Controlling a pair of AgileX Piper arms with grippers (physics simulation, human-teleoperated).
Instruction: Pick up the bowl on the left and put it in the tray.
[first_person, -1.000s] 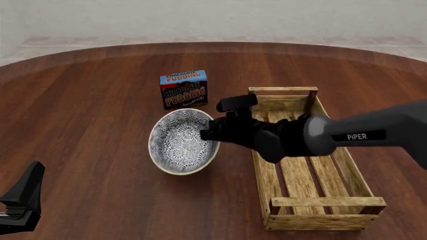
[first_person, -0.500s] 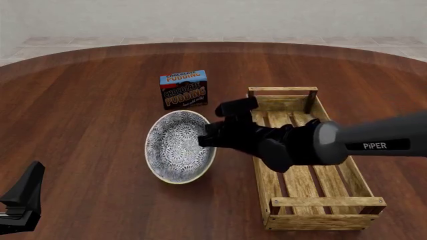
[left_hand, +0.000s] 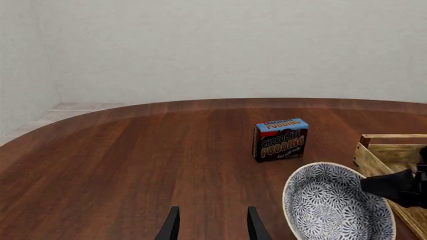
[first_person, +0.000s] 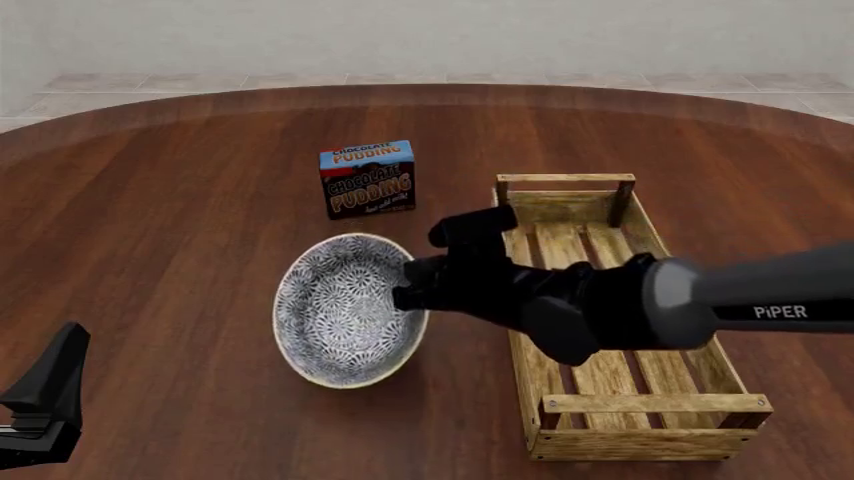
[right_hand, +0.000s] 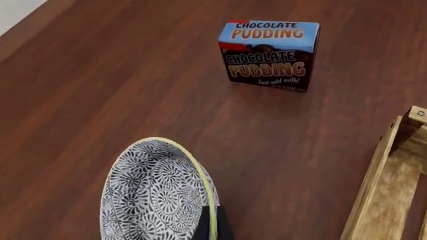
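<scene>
Lifted and tilted further than a second ago, the bowl (first_person: 344, 310) hangs off the bench (first_person: 174, 230), its rim pinched by the right pincer (first_person: 416, 283) (one fingertip (right_hand: 212, 227) shows at the yellowish edge). It sits beside the tray (first_person: 618, 330), below the pudding box (first_person: 367, 179). Left pincer (left_hand: 209, 226) is spread near the bench's near-left edge.

Lighting: even, bright, diffuse render; no clear shadow of bowl (first_person: 350, 310) on table (first_person: 174, 230); faint sheen on wood; no glare, blur or edge distortion; all views sharp
</scene>
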